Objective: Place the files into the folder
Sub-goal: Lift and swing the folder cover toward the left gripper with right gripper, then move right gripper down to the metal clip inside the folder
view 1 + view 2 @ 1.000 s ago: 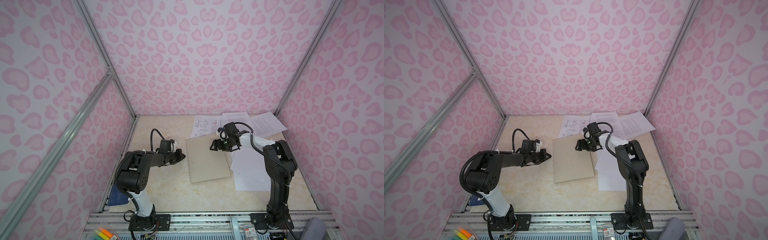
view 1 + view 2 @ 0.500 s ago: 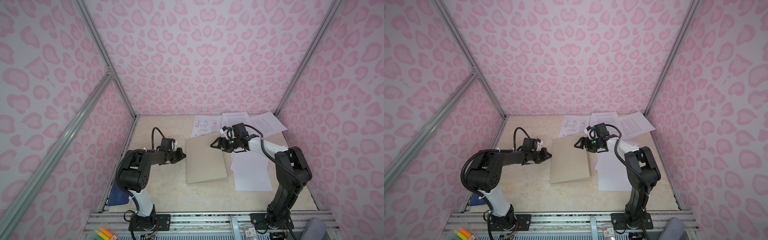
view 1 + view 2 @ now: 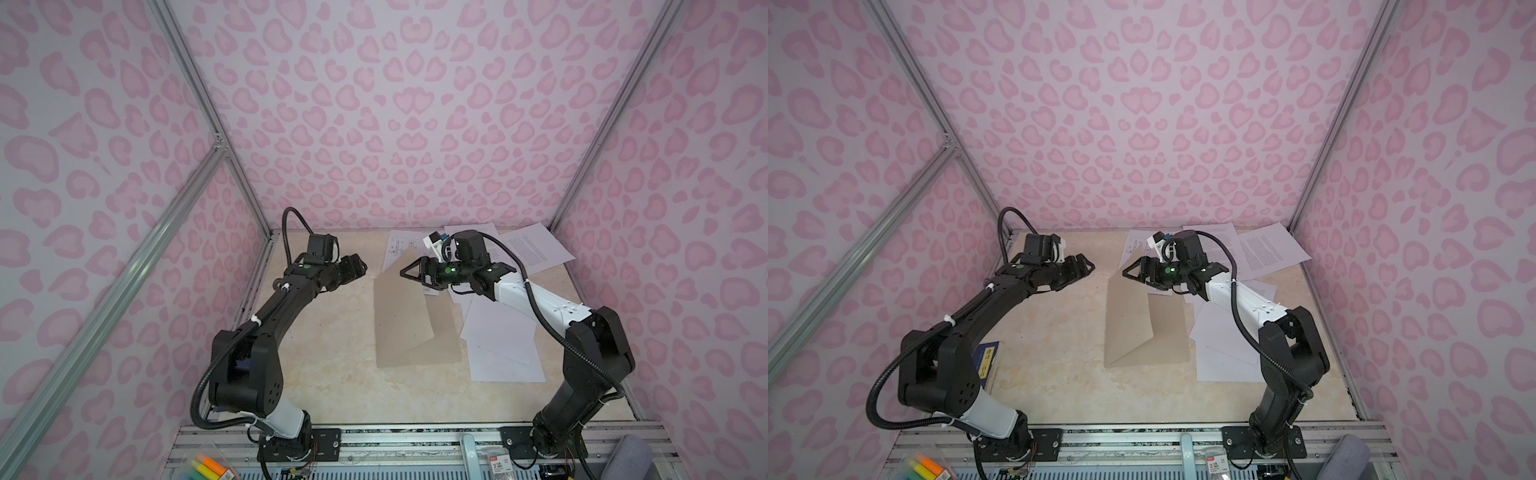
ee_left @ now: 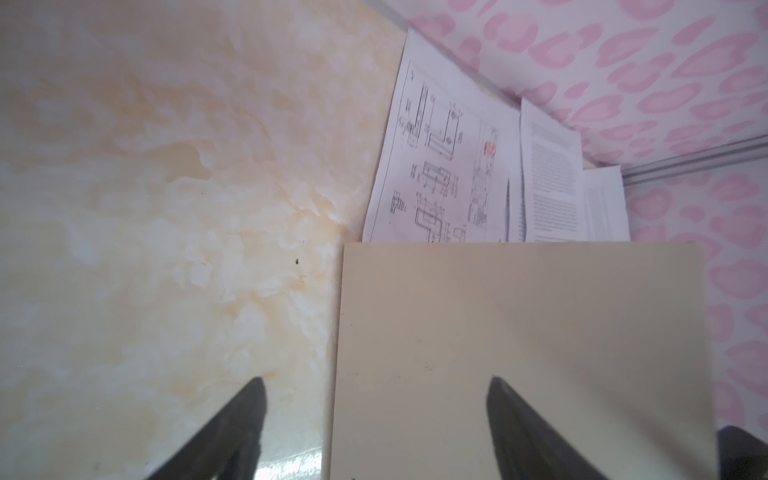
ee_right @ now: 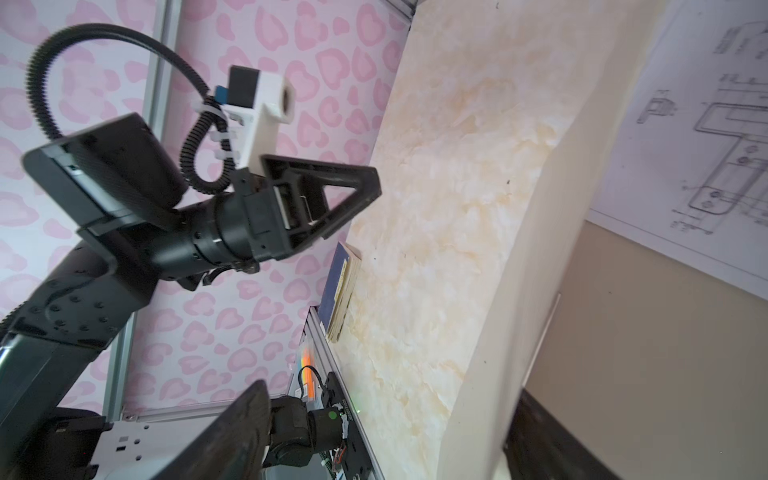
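The grey-beige folder (image 3: 403, 316) (image 3: 1127, 320) lies mid-table with its upper leaf raised steeply like a tent. My right gripper (image 3: 403, 272) (image 3: 1125, 272) (image 5: 390, 395) is open at the leaf's far top corner, and the leaf's edge stands between its jaws against one finger. My left gripper (image 3: 359, 266) (image 3: 1088, 264) (image 4: 376, 380) hangs open above the table left of the folder (image 4: 519, 353), holding nothing. The files are white sheets: a drawing sheet (image 3: 399, 245) (image 4: 444, 166) (image 5: 706, 145), a text sheet (image 3: 532, 249) (image 3: 1266, 249) and blank sheets (image 3: 503, 345) right of the folder.
A dark blue book (image 3: 987, 357) (image 5: 338, 286) lies at the table's left edge behind the left arm's base. Coloured markers (image 3: 208, 467) sit in front of the metal rail (image 3: 415, 436). Pink patterned walls close the table on three sides.
The folder's upper leaf lay flat and now stands steeply raised on the right gripper. The left gripper was shut low at the folder's left edge; it has opened and risen.
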Tool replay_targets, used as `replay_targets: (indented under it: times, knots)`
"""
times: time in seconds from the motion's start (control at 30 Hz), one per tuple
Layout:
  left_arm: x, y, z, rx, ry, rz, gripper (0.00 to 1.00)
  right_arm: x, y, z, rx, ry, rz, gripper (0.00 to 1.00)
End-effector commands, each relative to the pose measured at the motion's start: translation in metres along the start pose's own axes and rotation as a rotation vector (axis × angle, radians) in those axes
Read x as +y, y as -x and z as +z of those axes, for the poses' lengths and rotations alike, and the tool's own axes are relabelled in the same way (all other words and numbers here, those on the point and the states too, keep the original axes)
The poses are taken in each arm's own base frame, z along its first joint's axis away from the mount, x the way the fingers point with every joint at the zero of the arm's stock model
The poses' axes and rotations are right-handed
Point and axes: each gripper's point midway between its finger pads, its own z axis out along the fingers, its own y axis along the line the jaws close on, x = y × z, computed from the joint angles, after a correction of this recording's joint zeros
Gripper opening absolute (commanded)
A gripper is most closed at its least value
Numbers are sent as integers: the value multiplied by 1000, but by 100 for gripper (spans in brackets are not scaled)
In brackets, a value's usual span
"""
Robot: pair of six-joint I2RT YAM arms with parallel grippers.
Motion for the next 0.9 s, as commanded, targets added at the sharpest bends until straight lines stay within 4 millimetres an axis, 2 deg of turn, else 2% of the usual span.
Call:
replay_targets:
  times: [0.0,0.07,0.13,0.2,0.27,0.37,0.43,0.47,0.6,0.67,0.77,0.87]
  knots:
    - [24,12,-49,-27,115,8,98,29,9,16,-28,31,-35,86]
    - [21,30,-85,-86,100,2,98,57,11,36,-14,75,-71,86]
    - [24,39,-113,-109,119,-20,98,81,8,61,11,114,-108,86]
    - [22,46,-138,-130,99,-31,98,94,5,92,37,136,-124,85]
    - [17,51,-163,-180,66,-50,98,97,1,128,66,161,-116,85]
    - [15,55,-198,-263,27,-80,98,92,3,162,80,161,-126,84]
    - [11,53,-212,-292,-5,-70,98,84,8,169,86,128,-141,84]
    - [9,50,-215,-288,-19,-55,98,82,14,166,76,114,-151,83]
    - [8,31,-202,-213,-61,-45,98,65,28,136,31,48,-166,83]
    - [9,14,-178,-144,-101,-49,98,46,24,115,31,-7,-159,82]
    - [16,-28,-130,11,-82,-32,98,7,3,81,49,-136,-166,79]
    - [19,-69,-86,129,-76,-21,98,-30,-34,55,120,-246,-169,75]
